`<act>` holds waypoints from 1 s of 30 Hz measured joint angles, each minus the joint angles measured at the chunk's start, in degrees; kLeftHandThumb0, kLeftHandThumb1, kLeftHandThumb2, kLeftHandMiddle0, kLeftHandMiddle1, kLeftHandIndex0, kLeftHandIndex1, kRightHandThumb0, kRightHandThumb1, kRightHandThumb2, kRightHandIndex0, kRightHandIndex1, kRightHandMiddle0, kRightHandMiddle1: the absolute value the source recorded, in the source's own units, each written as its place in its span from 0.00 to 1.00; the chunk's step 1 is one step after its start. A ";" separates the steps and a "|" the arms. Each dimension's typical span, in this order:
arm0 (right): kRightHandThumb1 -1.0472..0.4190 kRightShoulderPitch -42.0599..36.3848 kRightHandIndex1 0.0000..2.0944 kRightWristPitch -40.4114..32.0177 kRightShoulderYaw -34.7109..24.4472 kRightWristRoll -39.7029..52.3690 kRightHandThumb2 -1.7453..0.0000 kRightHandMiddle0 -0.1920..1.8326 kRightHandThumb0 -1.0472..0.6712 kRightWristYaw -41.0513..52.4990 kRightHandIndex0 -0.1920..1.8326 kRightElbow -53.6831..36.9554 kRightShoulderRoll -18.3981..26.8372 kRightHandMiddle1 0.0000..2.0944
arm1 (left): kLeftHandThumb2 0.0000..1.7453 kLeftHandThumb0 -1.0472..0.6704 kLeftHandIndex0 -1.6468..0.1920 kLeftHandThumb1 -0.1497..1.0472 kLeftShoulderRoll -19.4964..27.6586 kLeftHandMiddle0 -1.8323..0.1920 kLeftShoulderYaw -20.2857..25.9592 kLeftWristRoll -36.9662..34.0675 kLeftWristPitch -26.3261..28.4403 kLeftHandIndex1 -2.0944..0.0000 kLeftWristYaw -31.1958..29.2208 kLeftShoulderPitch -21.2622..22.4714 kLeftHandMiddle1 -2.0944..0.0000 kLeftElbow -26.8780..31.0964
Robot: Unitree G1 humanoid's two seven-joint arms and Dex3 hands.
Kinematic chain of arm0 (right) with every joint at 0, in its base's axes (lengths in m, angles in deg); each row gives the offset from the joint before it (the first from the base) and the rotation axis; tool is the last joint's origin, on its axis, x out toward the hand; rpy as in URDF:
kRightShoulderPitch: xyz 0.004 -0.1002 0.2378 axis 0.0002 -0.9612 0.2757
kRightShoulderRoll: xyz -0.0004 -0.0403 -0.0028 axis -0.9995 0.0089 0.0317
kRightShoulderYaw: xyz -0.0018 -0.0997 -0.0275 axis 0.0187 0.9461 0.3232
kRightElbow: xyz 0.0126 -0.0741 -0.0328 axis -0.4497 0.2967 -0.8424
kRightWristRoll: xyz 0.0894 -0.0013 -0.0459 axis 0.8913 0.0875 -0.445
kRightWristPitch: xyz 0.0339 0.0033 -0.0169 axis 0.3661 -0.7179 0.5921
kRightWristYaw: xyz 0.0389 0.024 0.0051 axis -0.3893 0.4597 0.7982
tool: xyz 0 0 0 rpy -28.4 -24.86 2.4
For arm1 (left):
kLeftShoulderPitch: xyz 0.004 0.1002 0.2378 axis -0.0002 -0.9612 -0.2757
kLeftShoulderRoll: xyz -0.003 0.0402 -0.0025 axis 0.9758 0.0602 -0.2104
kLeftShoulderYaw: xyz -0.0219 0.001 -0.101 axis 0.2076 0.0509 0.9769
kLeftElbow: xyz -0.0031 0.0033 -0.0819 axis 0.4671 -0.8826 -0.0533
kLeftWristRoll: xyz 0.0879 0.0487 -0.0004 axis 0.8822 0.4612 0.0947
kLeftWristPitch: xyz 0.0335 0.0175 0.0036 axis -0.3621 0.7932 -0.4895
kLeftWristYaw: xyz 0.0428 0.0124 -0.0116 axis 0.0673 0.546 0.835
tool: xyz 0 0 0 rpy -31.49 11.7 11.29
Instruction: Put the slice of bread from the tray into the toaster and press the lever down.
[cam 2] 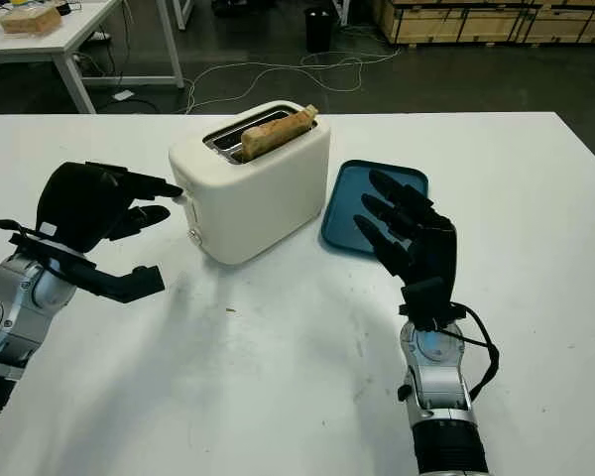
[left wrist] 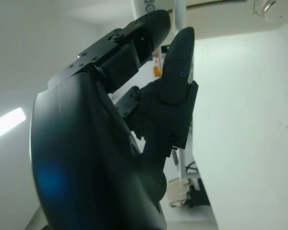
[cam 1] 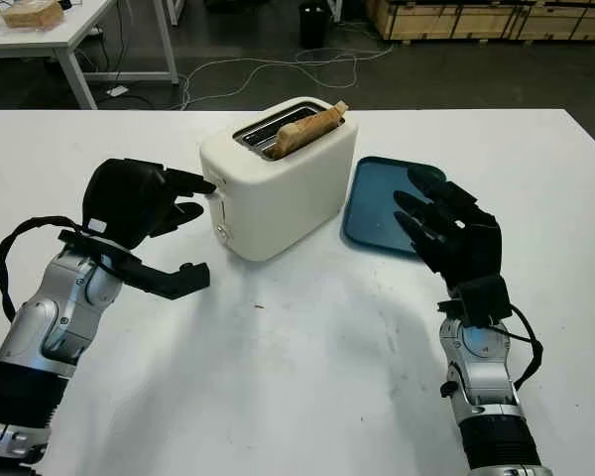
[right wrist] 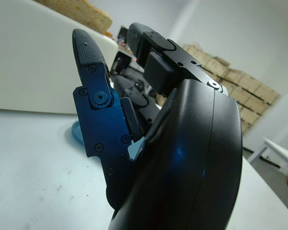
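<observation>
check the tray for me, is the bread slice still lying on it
No, the blue tray holds nothing, and the bread slice stands in a slot of the white toaster, sticking out of its top.

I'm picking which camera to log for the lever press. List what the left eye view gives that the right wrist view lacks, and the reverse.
The left eye view adds the left hand, open, with its fingertips at the end face of the toaster, and the whole bare tray. The right wrist view adds the right hand finger pads up close. Shared: the toaster, the bread in its slot, the blue tray, and the right hand, open over the tray's near edge.
</observation>
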 measured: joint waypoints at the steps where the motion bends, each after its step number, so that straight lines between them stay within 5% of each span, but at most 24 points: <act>1: 0.13 -0.02 0.00 0.00 -0.04 0.00 1.00 0.50 0.29 -0.01 0.53 0.00 0.00 0.00 | 0.01 0.37 0.30 0.89 0.00 0.40 -0.12 0.00 -0.35 0.98 -0.04 0.29 0.75 -0.43; 30: 0.13 -0.11 0.00 0.01 -1.01 0.04 1.00 0.50 0.29 0.59 0.53 -0.02 -0.70 0.00 | 0.00 0.36 0.29 0.89 0.36 0.42 -1.49 0.82 -1.70 0.99 -0.54 2.90 0.71 -3.15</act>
